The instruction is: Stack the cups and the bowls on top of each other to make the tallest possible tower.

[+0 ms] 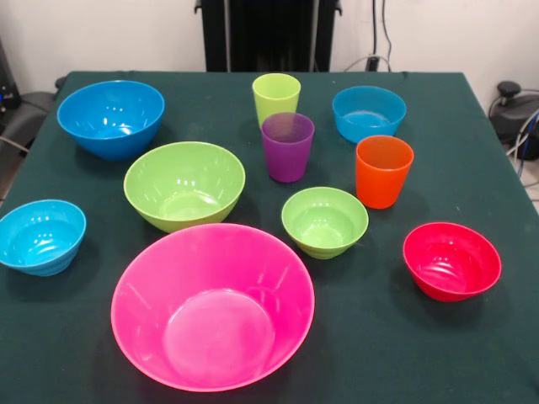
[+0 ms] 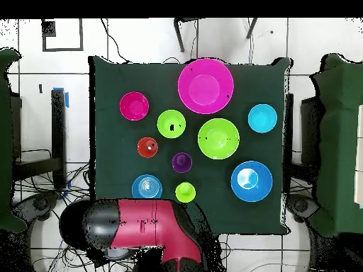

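A table covered in dark green cloth fills most of the front view. Behind its far edge stands a white wall, with black cables hanging down it on the right. From overhead, a white tiled floor surrounds the table, with cables trailing across it.

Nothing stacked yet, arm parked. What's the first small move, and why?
Probably reach for the large lime-green plastic bowl to set it inside the huge pink plastic bowl. All bowls and cups stand apart and upright on the dark green table; the pink one is widest, so it suits the base, and the green bowl sits right beside it.
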You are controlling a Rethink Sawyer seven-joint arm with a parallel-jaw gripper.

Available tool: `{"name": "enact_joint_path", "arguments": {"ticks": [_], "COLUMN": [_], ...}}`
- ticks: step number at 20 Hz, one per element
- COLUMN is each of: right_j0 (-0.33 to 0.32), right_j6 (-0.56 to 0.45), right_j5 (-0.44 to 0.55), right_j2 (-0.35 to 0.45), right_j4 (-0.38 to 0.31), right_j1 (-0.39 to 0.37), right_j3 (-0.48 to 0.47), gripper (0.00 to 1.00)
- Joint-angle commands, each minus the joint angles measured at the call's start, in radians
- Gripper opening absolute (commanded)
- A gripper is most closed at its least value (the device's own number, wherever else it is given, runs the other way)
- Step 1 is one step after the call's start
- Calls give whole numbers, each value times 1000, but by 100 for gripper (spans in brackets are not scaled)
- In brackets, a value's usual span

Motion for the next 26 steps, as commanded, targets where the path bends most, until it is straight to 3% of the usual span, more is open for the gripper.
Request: {"name": "enact_joint_path", "arguments": {"ticks": [1,13,17,23,25,26], "right_j0": [-23,-69,-112,-122,-123,-116], "right_j6": [41,-4,-16,-9,4,7], "right_j5": [-96,-368,-512,-582,-616,-634], "right_j2": [56,66,77,102,112,122], "right_j4": [-33,-26,-37,-57,-64,-51], "right_j1": [82,116,178,195,235,210], "right_j3": [31,162,220,238,222,260], "gripper": [100,100,100,100,100,100]}}
